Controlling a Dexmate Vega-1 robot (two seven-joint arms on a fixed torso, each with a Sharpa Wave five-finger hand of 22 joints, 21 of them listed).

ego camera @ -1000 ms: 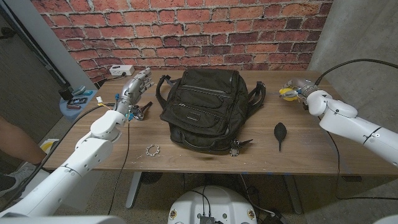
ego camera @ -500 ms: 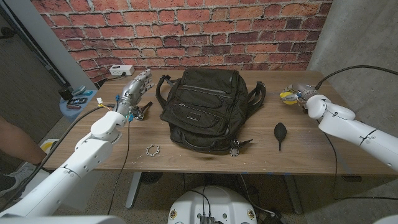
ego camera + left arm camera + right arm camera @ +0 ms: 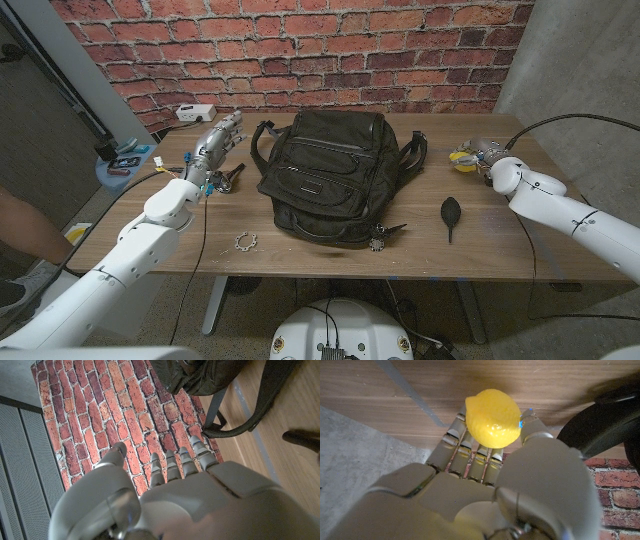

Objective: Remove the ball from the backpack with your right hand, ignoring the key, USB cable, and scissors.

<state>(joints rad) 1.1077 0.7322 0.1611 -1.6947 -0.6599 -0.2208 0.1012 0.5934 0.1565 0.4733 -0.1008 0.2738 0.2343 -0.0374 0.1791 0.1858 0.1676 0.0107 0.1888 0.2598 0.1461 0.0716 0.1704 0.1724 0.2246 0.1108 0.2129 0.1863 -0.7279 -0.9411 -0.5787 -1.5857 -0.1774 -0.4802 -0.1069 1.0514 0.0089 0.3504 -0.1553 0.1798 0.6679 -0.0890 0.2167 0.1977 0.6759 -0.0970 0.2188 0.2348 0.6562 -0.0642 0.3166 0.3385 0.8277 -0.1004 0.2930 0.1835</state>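
The black backpack [image 3: 335, 175] lies in the middle of the table, and its fabric [image 3: 215, 375] also shows in the left wrist view. My right hand [image 3: 480, 155] is at the far right of the table, well clear of the bag, low over the wood. It holds the yellow ball [image 3: 461, 157] [image 3: 492, 417] between thumb and fingers [image 3: 470, 452]. My left hand [image 3: 215, 140] [image 3: 175, 490] hovers left of the backpack with its fingers stretched out and nothing in them.
Scissors [image 3: 228, 178] lie by the left hand. A small ring-shaped item [image 3: 246, 241] sits near the front edge. Keys [image 3: 380, 238] lie at the bag's front corner, and a black bulb-shaped object [image 3: 451, 212] to its right. A white box [image 3: 195, 112] stands at the back left.
My right hand with the ball has sunk a little toward the table at the far right. The left hand and the backpack have not moved.
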